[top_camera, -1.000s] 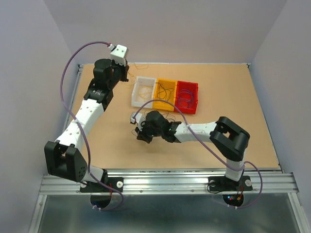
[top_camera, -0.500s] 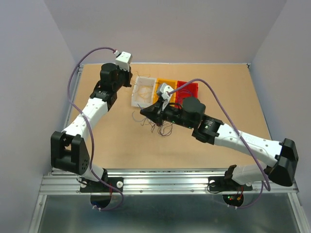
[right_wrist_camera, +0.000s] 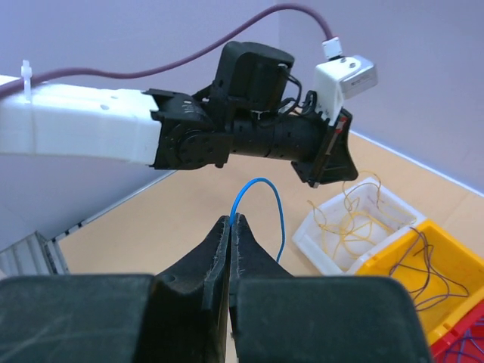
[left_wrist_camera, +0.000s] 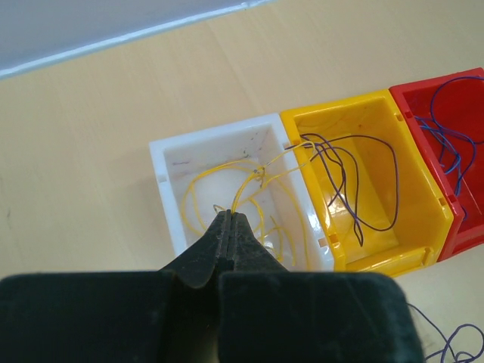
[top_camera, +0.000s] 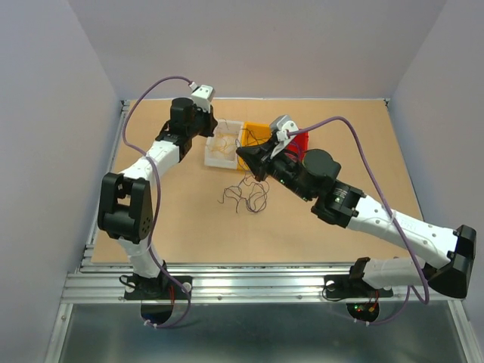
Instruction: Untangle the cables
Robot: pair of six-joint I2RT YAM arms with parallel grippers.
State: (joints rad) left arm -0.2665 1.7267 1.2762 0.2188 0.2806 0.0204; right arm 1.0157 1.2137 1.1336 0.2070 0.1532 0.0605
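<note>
The right gripper point(right_wrist_camera: 231, 221) is pressed shut on a blue strand point(right_wrist_camera: 259, 181). The strand is pinched at the fingertips and arches upward in a short loop before dropping out of view. The gripper is held raised just beside the near corner of the white bin point(left_wrist_camera: 162, 157), where the yellow bin point(left_wrist_camera: 342, 119) adjoins it. This height is judged to serve for drawing the strand free of the tangle point(top_camera: 246, 198), which lies on the table point(top_camera: 174, 219), nearer the arm bases than the white bin. Whether the strand is fully clear of the tangle cannot be told.

The left gripper point(left_wrist_camera: 231, 218) is closed, tips together, directly above the white bin. The pale yellow strands point(left_wrist_camera: 259, 175) are collected inside that bin. One of them runs up to the tips, but a grip on it cannot be confirmed.

Dark strands point(left_wrist_camera: 333, 162) are laid in the yellow bin beside the white bin, and purple strands point(left_wrist_camera: 441, 128) in the red bin point(left_wrist_camera: 431, 82), one place further from it. Sorting by colour is thus indicated, and the blue strand is judged to be destined for the red bin. The tangle on the table is not yet separated.
</note>
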